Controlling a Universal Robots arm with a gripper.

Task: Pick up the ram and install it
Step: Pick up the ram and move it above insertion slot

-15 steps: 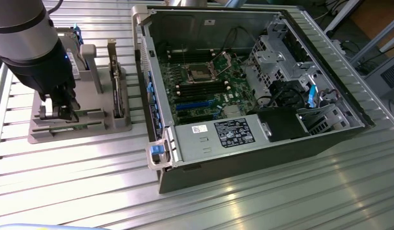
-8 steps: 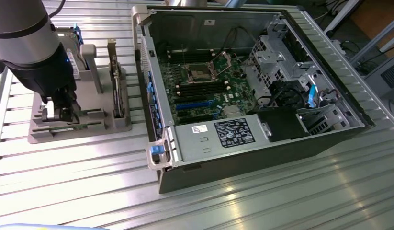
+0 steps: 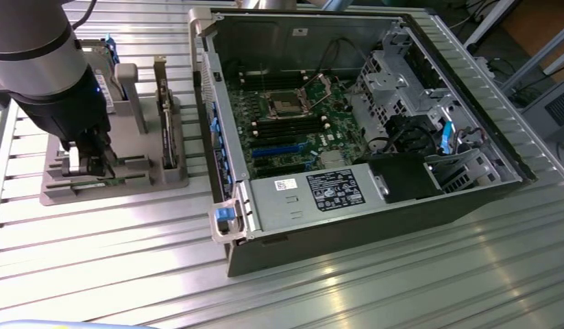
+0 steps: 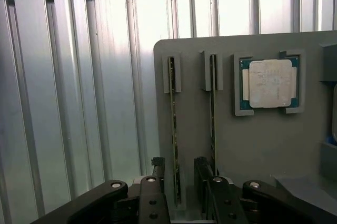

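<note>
In the grey holder, the ram stands inside the spread pincer.

The arm runs off the upper left corner of the exterior view, so I can't see where it comes from. Its gripper stands in front of the grey holder at the left of that view, and whatever sits in those front slots is hidden from me. The print on the label of the computer case is too small to read.

In the wrist view the gripper's body is cut off by the picture's edge. The near end of the ram is hidden between the fingers, and a second stick ends behind one finger. The processor markings are too faint to make out.
</note>
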